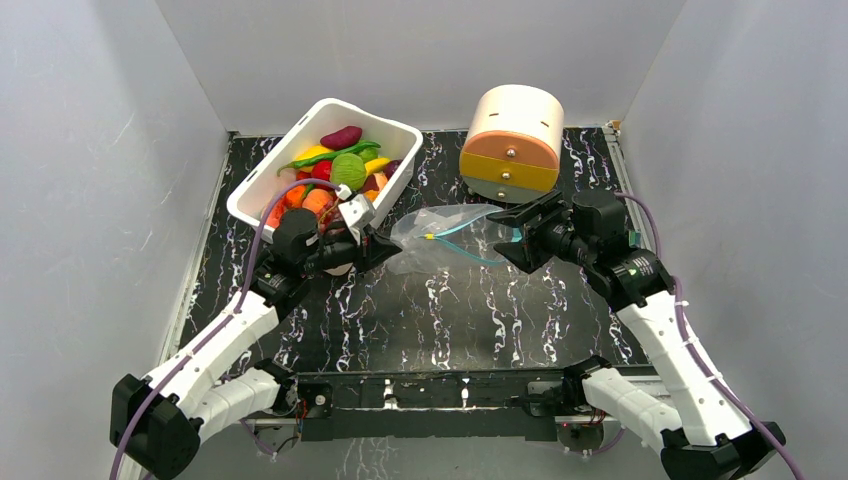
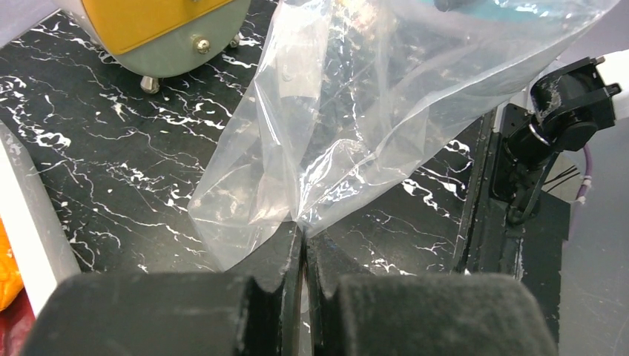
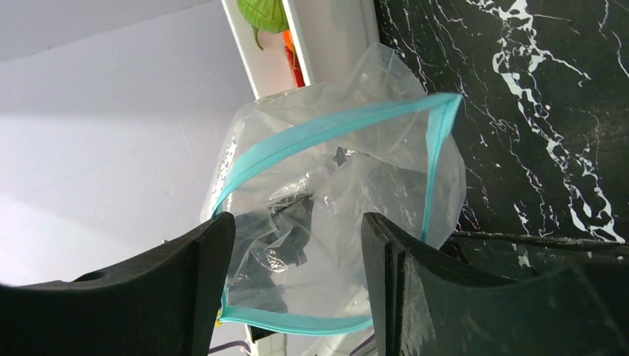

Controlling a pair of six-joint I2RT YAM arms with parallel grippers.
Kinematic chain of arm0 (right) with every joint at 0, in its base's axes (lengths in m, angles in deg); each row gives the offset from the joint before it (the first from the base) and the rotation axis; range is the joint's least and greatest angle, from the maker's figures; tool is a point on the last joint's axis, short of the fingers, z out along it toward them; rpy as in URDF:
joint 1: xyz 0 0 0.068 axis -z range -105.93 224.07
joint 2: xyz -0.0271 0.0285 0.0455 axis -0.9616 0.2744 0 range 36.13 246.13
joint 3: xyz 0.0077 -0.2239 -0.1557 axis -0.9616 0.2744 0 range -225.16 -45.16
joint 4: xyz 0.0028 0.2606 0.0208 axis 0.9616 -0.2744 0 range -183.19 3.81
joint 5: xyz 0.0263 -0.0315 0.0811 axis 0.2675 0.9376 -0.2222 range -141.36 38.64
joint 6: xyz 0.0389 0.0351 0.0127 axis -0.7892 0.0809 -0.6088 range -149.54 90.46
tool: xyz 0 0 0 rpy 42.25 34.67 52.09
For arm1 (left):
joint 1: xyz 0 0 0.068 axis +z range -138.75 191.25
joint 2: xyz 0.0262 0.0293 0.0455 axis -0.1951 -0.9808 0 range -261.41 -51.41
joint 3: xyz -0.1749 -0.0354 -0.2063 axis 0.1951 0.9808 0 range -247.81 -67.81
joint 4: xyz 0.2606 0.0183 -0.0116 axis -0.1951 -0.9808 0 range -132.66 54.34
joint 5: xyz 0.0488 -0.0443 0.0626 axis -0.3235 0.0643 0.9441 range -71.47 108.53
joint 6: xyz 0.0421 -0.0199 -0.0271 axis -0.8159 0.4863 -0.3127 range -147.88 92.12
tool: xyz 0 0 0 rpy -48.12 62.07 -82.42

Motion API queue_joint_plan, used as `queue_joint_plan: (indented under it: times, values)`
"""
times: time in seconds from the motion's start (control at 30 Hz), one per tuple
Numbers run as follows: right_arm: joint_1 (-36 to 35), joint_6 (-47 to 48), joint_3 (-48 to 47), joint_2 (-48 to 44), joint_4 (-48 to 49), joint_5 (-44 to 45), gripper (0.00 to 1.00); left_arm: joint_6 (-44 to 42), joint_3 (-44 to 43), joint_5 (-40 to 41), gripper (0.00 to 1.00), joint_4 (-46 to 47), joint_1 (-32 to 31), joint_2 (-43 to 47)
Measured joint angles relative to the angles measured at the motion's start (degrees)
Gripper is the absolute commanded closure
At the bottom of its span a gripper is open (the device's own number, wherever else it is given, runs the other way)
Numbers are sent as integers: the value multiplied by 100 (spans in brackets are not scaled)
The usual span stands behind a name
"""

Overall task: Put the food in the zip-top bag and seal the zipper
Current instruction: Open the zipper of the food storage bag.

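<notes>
Black marble-pattern table (image 1: 450, 320) with white veins. White plastic bin (image 1: 250, 197) at back left, set at an angle, long side running toward the back wall. Round cream drawer box (image 1: 512, 140) at back right, well apart from the bin, with an orange front above a yellow one, a small metal knob on each, and short metal feet underneath. Plain grey walls (image 1: 90, 150) on three sides.

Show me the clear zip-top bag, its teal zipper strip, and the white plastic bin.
Clear zip-top bag (image 1: 455, 232): top view, middle.
Teal zipper strip (image 3: 334, 127): right wrist view, upper run.
White plastic bin (image 1: 400, 170): top view, right wall.
</notes>
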Motion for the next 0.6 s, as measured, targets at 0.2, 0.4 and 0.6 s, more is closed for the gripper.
queue_joint_plan:
  times: [0.2,0.4,0.6]
  values:
    - [0,-260,-422,42,-798,343,37,-208,15,151,100,-138,-4,48]
    - [0,-391,-898,28,-1255,570,43,-315,63,280,100,-179,-13,120]
    - [0,-557,-632,-4,-1425,463,57,-306,138,396,100,-114,-26,131]
